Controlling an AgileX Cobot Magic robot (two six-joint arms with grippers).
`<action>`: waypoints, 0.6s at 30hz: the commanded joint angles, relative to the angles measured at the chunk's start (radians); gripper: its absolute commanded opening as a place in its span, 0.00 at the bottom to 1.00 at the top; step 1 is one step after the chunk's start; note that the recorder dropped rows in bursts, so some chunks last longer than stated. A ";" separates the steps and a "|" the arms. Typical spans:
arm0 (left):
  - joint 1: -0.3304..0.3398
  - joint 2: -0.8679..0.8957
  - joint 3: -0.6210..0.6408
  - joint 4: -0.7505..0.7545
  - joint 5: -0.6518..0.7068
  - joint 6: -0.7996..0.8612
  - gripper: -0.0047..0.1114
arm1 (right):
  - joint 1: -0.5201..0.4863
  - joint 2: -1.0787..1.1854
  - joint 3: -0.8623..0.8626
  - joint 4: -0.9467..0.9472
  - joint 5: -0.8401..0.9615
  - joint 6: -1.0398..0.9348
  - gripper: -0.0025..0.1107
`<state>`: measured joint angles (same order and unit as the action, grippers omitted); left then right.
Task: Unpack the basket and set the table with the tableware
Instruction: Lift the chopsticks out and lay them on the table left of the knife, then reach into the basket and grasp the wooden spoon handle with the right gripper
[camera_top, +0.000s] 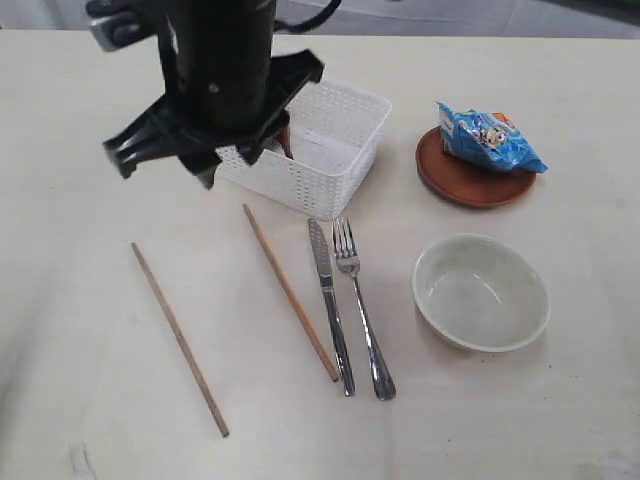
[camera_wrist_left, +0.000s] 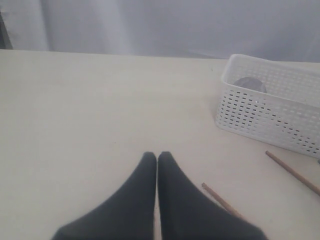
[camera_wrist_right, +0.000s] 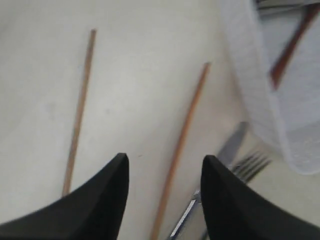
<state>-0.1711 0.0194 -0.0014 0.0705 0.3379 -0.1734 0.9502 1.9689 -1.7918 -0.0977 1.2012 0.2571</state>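
The white basket (camera_top: 340, 165) stands at the back of the table (camera_top: 90, 300). Inside it are a dark wooden spoon (camera_wrist_right: 290, 50) and a grey steel cup (camera_wrist_left: 250, 84). Two chopsticks (camera_top: 180, 340) (camera_top: 290, 292), the knife (camera_top: 330, 300) and the fork (camera_top: 362, 310) lie in front of the basket. The bowl (camera_top: 480, 292) sits to the right. The brown plate (camera_top: 460, 180) is behind it. My right gripper (camera_wrist_right: 165, 162) hangs open and empty over the nearer chopstick (camera_wrist_right: 185, 135), and its black arm (camera_top: 220, 70) covers the basket's left end. My left gripper (camera_wrist_left: 157, 156) is shut and empty, high over the table left of the basket (camera_wrist_left: 270, 115).
A blue snack packet (camera_top: 488, 138) lies on the brown plate. The right arm's black body hangs over the basket's left side and hides part of its inside.
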 joint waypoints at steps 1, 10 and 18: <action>-0.003 0.003 0.001 0.000 -0.010 -0.005 0.05 | -0.075 -0.020 -0.017 -0.120 0.020 0.081 0.41; -0.003 0.003 0.001 0.000 -0.010 -0.005 0.05 | -0.319 0.068 -0.017 0.151 -0.044 -0.056 0.41; -0.003 0.003 0.001 0.000 -0.010 -0.005 0.05 | -0.355 0.242 -0.111 0.169 -0.106 -0.169 0.41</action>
<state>-0.1711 0.0194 -0.0014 0.0705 0.3379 -0.1734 0.5980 2.1663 -1.8525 0.0622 1.1169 0.1249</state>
